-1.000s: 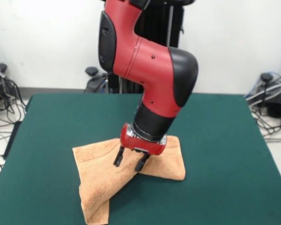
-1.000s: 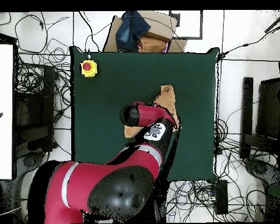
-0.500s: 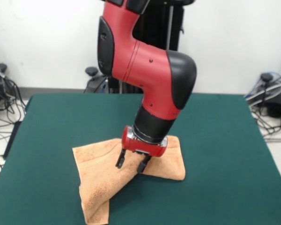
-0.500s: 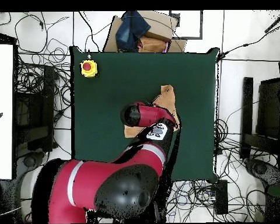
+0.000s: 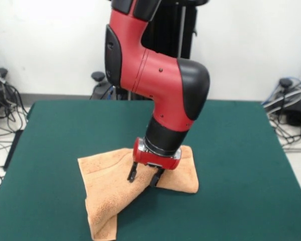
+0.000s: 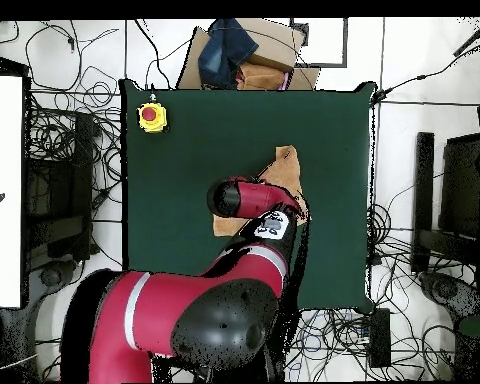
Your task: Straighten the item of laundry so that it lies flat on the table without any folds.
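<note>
The item of laundry (image 5: 108, 188), a peach-orange towel, lies folded on the dark green table (image 5: 241, 150). One flap runs toward the front edge and another part reaches out to the right behind the arm. My gripper (image 5: 143, 179) hangs low over the towel's middle fold, fingers spread apart and open, nothing held between them. In the overhead view the arm covers most of the towel (image 6: 287, 165), and only its far end and a small corner show. The gripper itself is hidden there under the wrist.
A yellow box with a red button (image 6: 152, 117) sits at a table corner in the overhead view. Cables and equipment lie on the floor around the table. A cardboard box with dark cloth (image 6: 239, 50) stands beyond the far edge.
The gripper has shifted slightly to the right and a little lower over the towel. The fingers are still spread open. The towel has not moved.
</note>
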`<state>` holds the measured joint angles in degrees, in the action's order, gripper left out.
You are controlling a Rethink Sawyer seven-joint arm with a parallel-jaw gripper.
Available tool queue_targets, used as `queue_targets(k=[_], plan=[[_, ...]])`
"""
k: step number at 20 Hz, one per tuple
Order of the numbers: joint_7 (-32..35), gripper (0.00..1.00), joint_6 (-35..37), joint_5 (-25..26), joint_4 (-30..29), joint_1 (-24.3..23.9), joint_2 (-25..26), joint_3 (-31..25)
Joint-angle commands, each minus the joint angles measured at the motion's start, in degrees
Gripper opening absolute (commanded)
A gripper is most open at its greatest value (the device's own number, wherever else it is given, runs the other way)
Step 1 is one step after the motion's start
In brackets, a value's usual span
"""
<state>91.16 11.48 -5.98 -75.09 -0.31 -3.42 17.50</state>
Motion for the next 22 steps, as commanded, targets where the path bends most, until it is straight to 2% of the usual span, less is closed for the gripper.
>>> queue_targets(k=[1,11,18,22], plan=[[10.3,1.0,-0.2,-0.6,-1.2,1.2,2.8,-5.3],[9.8,1.0,2.2,-0.6,0.9,3.0,4.0,-1.7],[10.0,1.0,0.5,-0.7,0.5,1.8,4.8,-3.1],[10.1,1.0,2.1,-1.2,0.9,1.9,5.4,-2.7]])
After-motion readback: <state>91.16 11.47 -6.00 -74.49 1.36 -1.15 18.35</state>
